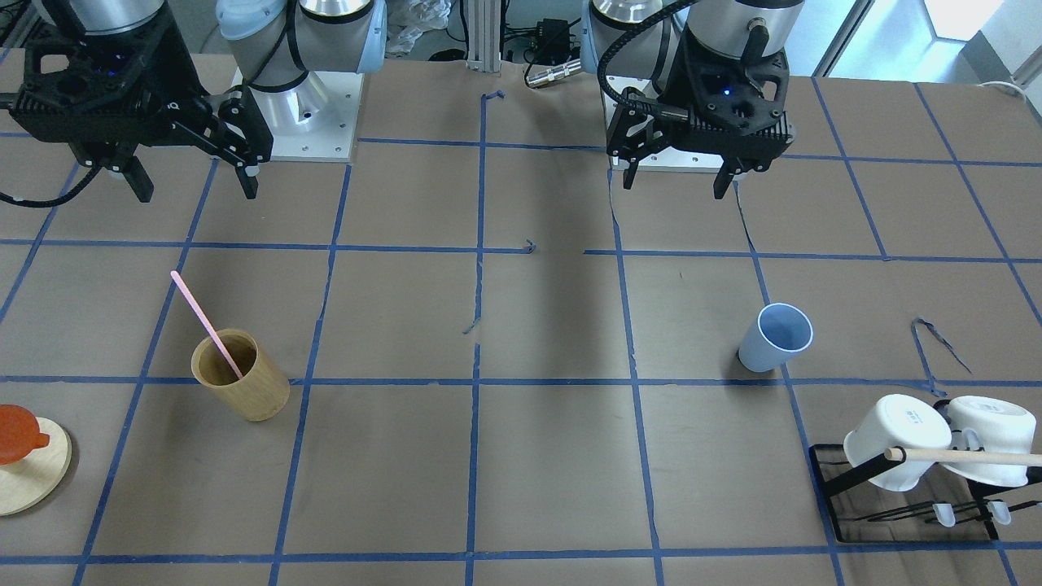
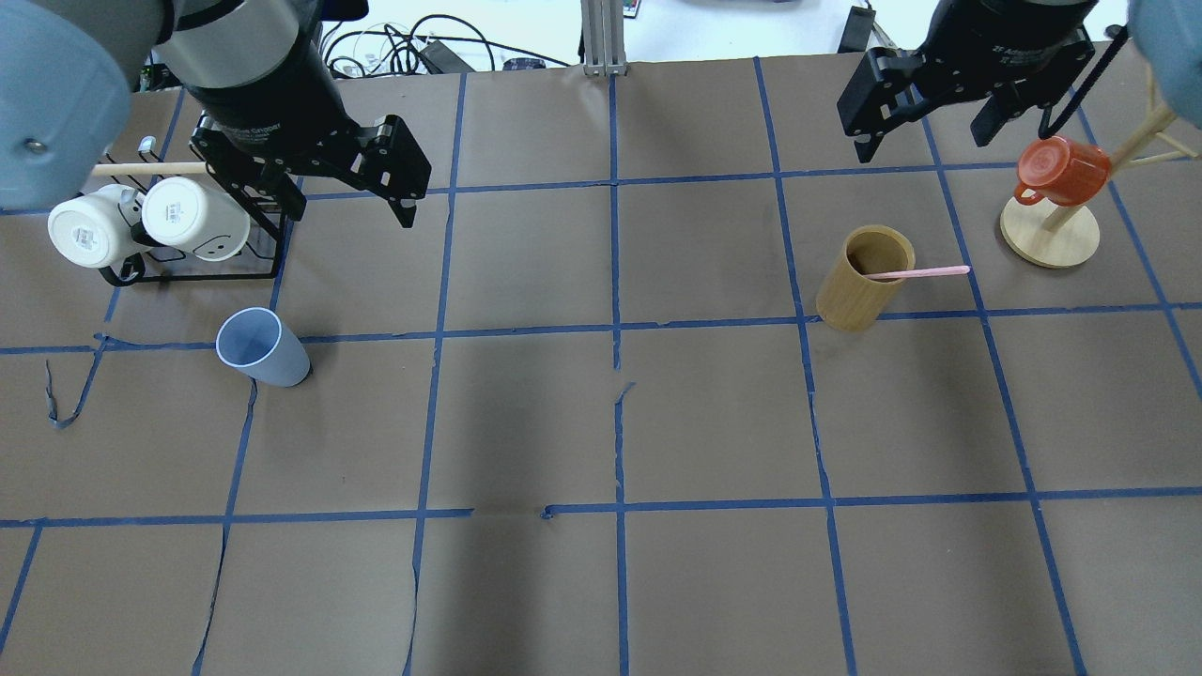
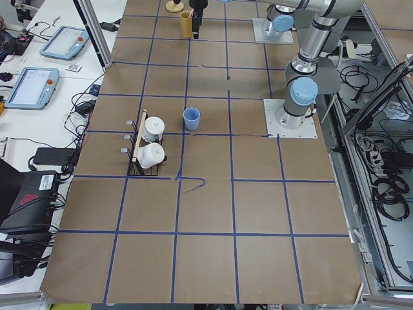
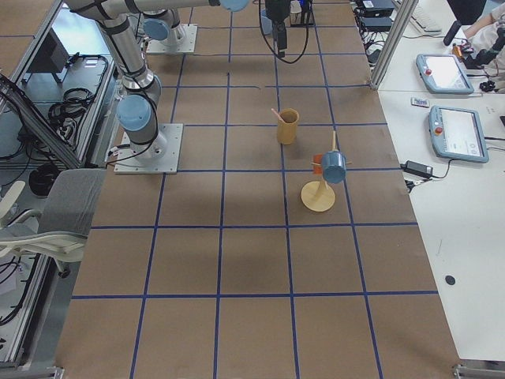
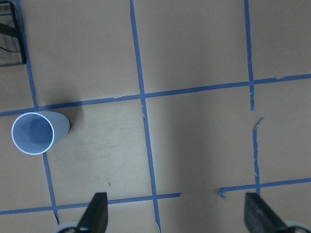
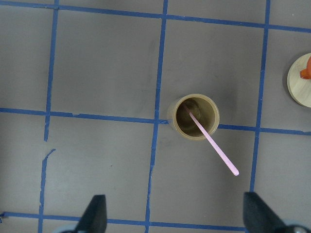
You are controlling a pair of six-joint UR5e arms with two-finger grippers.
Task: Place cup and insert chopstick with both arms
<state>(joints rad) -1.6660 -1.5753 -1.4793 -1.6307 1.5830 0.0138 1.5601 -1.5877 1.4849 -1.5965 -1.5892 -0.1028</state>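
Here, both hands hover spread and empty above the table.

The left hand [image 1: 675,185] hangs with its fingers wide apart, gripping nothing. The cup [image 1: 773,338] stands upright on the table [image 1: 553,456] below it, out ahead of the fingertips and off beyond one finger, well apart from it. The right hand [image 1: 195,191] is likewise spread and bare. Under it, roughly in line with the gap between its fingers, the chopstick [image 1: 203,321] leans in a tan bamboo cup [image 1: 244,382], its lower end inside and its upper end sticking out over the rim. Two white mugs [image 1: 895,439] lie farther from the left hand than the cup does.
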